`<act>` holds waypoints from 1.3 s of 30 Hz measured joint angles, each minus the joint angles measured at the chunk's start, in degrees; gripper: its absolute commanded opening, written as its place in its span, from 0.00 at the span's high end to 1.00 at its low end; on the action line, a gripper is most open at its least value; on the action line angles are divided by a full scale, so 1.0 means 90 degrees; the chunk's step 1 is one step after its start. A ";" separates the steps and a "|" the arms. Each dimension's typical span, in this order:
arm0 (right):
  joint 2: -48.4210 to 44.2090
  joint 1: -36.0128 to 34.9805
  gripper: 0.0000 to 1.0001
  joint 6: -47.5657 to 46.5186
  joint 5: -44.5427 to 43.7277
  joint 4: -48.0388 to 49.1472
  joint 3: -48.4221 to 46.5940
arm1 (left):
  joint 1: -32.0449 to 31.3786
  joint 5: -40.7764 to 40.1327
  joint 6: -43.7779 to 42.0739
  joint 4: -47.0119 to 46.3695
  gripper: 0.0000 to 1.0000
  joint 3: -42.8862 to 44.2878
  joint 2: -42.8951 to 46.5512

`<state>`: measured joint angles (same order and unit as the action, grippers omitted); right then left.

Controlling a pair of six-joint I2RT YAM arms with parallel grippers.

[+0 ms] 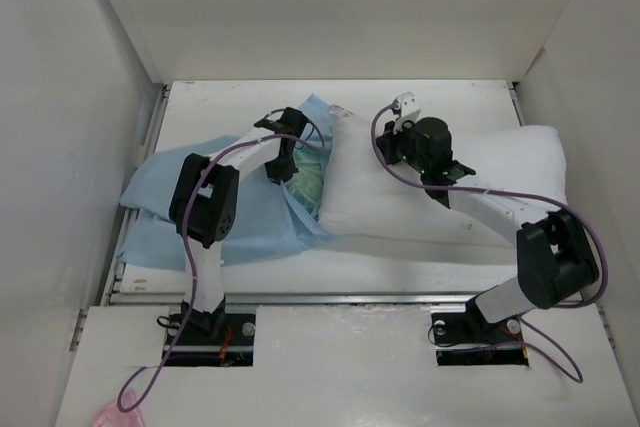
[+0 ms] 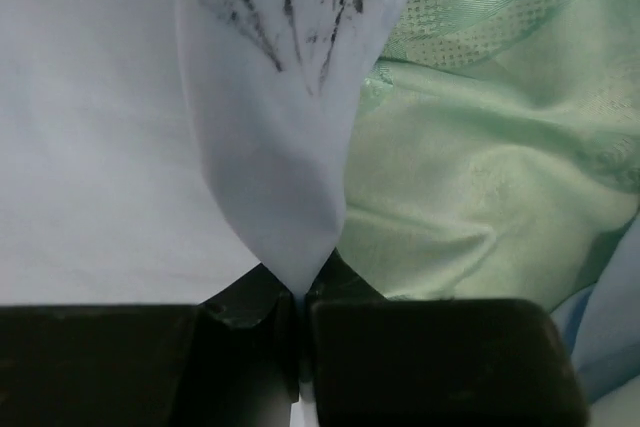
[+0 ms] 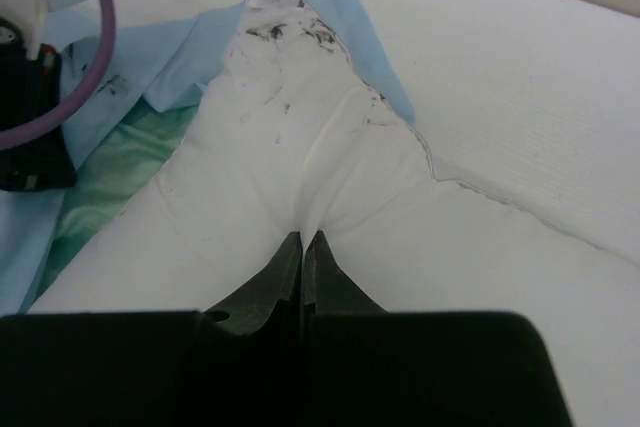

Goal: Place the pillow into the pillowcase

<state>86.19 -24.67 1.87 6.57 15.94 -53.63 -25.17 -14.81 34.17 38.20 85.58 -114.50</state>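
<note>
The pillow point(image 1: 500, 182) lies plump and white across the right half of the table, its far left corner point(image 3: 285, 37) smudged with black. My right gripper point(image 1: 392, 152) point(image 3: 303, 237) is shut on a pinch of the pillow's fabric near that corner. The pillowcase point(image 1: 170, 182) is spread light blue on the left, its mint-green inner side point(image 1: 310, 182) point(image 2: 470, 177) showing at the mouth beside the pillow's left edge. Over that mouth, my left gripper point(image 1: 288, 167) point(image 2: 300, 292) is shut on a raised fold of pale blue pillowcase fabric point(image 2: 280, 137) with dark marks.
White walls box in the table on the left, back and right. A metal rail point(image 1: 350, 297) runs along the table's near edge in front of the arm bases. Purple cables loop off both arms. A pink scrap point(image 1: 105, 415) lies at the bottom left.
</note>
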 measured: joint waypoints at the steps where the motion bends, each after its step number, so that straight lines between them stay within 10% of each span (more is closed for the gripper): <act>1: -0.0131 -0.0017 1.00 -0.0085 0.0092 0.0005 0.0070 | 0.0000 -0.0007 0.0017 0.0012 1.00 0.0010 0.0002; 10: -0.0848 -0.0770 1.00 -0.1222 0.1132 0.0058 0.0345 | -0.0029 -0.0338 0.0024 0.0607 1.00 0.0840 0.0687; 25: 0.1698 -0.2152 1.00 -0.2373 0.2069 0.0231 -0.1557 | 0.0070 -0.0753 -0.0413 0.2399 1.00 0.3011 0.0554; 39: 0.1226 -0.2268 1.00 -0.2356 0.2011 0.0678 -0.0765 | 0.0835 -0.0814 -0.0442 0.3123 1.00 0.4561 -0.0112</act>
<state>97.23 -45.08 -19.33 24.67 22.04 -60.51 -17.65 -22.13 30.20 66.30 126.63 -115.50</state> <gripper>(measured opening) 0.039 0.007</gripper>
